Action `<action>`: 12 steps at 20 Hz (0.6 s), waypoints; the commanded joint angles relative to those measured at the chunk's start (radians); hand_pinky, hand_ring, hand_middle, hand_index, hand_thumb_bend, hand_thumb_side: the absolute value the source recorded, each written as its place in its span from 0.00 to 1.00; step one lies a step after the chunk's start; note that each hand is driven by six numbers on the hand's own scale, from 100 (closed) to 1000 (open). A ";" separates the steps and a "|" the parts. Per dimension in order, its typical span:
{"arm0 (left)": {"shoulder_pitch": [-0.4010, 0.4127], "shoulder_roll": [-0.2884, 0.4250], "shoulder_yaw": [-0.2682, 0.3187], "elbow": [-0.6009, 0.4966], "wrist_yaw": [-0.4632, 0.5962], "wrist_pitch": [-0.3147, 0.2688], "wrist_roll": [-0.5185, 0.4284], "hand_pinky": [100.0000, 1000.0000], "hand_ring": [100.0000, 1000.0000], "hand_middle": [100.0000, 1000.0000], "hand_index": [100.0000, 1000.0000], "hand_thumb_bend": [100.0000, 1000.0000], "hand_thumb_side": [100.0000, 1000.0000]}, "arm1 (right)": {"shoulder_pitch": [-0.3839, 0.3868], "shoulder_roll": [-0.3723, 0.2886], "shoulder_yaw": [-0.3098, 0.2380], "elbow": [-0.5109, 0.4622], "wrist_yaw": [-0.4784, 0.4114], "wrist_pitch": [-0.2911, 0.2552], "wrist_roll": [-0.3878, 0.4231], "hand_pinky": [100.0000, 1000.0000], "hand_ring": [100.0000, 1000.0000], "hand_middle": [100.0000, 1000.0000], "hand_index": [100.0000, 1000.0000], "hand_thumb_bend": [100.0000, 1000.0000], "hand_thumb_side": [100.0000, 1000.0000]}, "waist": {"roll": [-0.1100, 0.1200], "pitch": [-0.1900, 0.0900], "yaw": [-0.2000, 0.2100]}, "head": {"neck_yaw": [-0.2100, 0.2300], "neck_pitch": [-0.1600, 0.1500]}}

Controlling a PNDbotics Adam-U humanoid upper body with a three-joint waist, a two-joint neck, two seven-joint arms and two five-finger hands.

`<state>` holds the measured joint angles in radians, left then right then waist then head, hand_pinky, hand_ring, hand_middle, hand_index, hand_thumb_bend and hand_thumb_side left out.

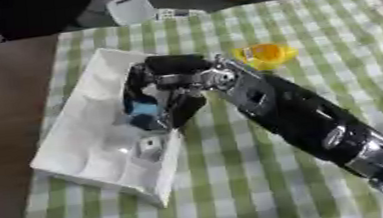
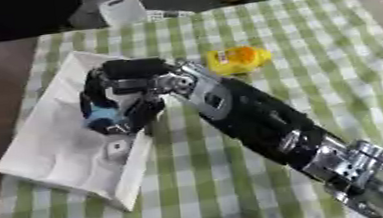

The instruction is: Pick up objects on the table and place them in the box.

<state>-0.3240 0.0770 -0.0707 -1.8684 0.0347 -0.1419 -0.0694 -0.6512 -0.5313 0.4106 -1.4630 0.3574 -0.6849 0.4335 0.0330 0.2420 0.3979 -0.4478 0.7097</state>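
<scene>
Left of centre, over the white box (image 1: 83, 136), our right hand (image 1: 162, 91) curls round a small, seemingly light blue object (image 1: 142, 108); the yellow object (image 1: 263, 55) probably wants grasping round its body.

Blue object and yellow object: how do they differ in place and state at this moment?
The blue object is over the white box, while the yellow object lies on the checked tablecloth outside the box. The right hand has its fingers curled round the blue object; nothing touches the yellow object. Both are small and brightly coloured.
</scene>
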 commanded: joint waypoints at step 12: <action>-0.013 0.004 -0.001 -0.025 0.004 -0.001 -0.001 0.71 0.67 0.88 0.74 0.07 0.88 | -0.011 0.001 -0.004 -0.007 0.262 -0.168 -0.052 0.99 0.97 1.00 1.00 0.00 0.01 | 0.002 0.012 -0.004 | 0.008 -0.012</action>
<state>-0.3241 0.0770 -0.0707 -1.8700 0.0350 -0.1419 -0.0694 -0.6503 -0.5260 0.4085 -1.4572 0.6014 -0.7859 0.3325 0.0333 0.2485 0.3944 -0.4413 0.7098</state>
